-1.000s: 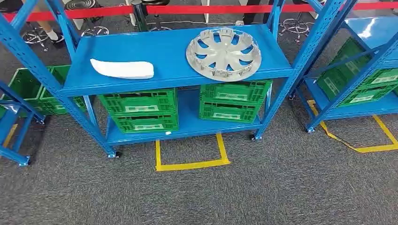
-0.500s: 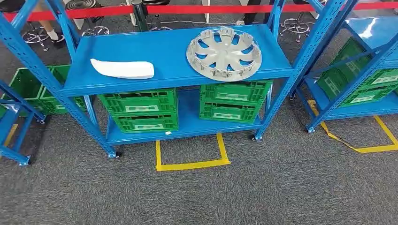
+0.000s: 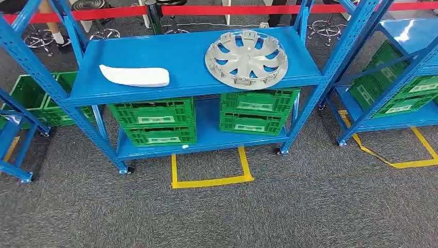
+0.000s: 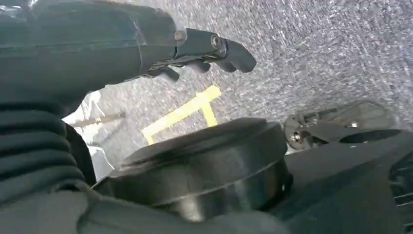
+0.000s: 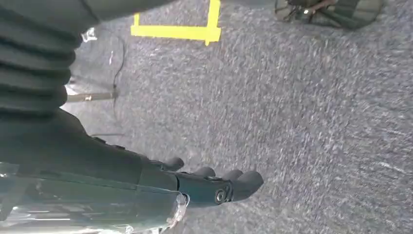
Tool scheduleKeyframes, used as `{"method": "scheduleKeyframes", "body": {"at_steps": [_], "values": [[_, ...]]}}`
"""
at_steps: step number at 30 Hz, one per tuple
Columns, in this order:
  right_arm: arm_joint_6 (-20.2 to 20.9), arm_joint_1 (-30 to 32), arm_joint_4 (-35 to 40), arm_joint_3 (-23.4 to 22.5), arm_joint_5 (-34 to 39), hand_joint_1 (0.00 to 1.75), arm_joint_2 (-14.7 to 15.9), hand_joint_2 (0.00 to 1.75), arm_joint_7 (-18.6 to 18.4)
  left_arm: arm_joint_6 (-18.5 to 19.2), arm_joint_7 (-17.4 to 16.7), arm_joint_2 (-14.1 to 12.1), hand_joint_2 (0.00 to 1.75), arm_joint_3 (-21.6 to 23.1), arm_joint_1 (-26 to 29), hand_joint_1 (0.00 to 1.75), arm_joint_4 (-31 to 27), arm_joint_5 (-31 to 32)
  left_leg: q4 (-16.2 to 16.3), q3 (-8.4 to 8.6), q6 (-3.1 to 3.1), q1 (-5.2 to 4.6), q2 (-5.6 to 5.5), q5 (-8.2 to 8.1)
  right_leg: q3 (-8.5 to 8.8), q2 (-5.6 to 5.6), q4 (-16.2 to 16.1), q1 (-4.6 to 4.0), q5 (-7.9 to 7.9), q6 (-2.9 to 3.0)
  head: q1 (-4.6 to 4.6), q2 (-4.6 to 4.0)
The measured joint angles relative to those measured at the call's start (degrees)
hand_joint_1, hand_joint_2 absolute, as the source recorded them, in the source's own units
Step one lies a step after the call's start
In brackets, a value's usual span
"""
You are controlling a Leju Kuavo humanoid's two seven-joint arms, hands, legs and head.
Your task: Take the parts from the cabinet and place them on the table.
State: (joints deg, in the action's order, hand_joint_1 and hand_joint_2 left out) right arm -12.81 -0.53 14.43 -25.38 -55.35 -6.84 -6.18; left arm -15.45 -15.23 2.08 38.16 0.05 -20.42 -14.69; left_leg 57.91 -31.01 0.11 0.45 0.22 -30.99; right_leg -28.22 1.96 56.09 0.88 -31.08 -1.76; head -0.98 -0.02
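I see blue cabinet [image 3: 196,82] ahead. Top shelf: silver wheel cover [image 3: 246,58] on right, white curved part [image 3: 135,76] on left, well apart. Green crates [image 3: 155,120] on lower shelf. Left hand [image 4: 146,48] and right hand [image 5: 146,185] hang over grey carpet [image 3: 258,212]; fingers [image 5: 234,184] loosely curled, holding nothing.

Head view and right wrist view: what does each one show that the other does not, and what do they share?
Head view alone: the blue rack with a white part and a hubcap on its upper shelf, and green crates below.
Right wrist view alone: the right hand, holding nothing, fingers extended over the floor.
Both: the grey carpet and yellow floor tape.
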Motion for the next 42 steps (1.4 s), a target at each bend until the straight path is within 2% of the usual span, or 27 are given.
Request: {"method": "scheduleKeyframes", "body": {"at_steps": [11,19,25,32,36,42], "values": [[-3.13,-2.87,-3.11,-11.19,-14.03,0.00,-2.19,0.00,-0.79,-3.11,-3.37,0.26,1.75,13.41,-3.52,0.00,0.88,-3.78,0.00,0.00,0.00,-0.01,0.04,0.00,0.10,0.00,0.00,0.01,0.00,0.00,0.00,0.00],[-4.18,-4.86,-5.16,-22.74,-15.58,0.00,-3.13,0.00,4.52,-5.23,-3.63,1.01,1.75,21.33,-5.91,0.00,1.07,-5.81,0.00,0.01,0.00,-0.01,0.23,0.00,0.13,0.00,0.00,0.01,0.00,0.00,0.00,0.00],[-3.12,-6.22,-6.41,-32.45,-12.58,0.00,-3.22,0.00,11.09,-5.64,-3.63,1.49,1.75,25.67,-6.97,0.00,1.29,-6.97,0.00,0.02,0.00,-0.01,0.40,0.00,0.13,-0.02,0.01,0.00,0.00,0.00,0.00,0.00],[-1.77,-9.67,-7.15,-41.37,-6.27,0.00,-3.11,0.00,22.37,-5.60,-3.56,1.99,1.75,28.79,-7.81,0.00,1.62,-7.56,0.00,0.09,0.00,-0.01,0.64,0.00,0.15,-0.14,0.02,0.01,0.03,-0.02,0.00,0.00],[-1.25,-10.37,-5.54,-42.66,-1.36,0.00,-3.13,0.00,26.25,-5.62,-3.26,2.10,1.75,29.45,-7.93,0.00,1.64,-7.74,0.00,0.13,0.01,-0.01,0.61,0.00,0.18,-0.13,0.02,0.01,0.03,-0.02,0.00,0.00],[-3.48,-9.08,-0.15,-42.57,4.55,0.00,-2.85,0.00,27.08,-5.62,-3.02,2.14,1.75,30.43,-8.17,0.00,1.77,-7.76,0.01,0.12,0.04,-0.01,0.60,-0.04,0.19,-0.13,0.01,0.01,0.03,-0.03,0.00,0.00]]}}
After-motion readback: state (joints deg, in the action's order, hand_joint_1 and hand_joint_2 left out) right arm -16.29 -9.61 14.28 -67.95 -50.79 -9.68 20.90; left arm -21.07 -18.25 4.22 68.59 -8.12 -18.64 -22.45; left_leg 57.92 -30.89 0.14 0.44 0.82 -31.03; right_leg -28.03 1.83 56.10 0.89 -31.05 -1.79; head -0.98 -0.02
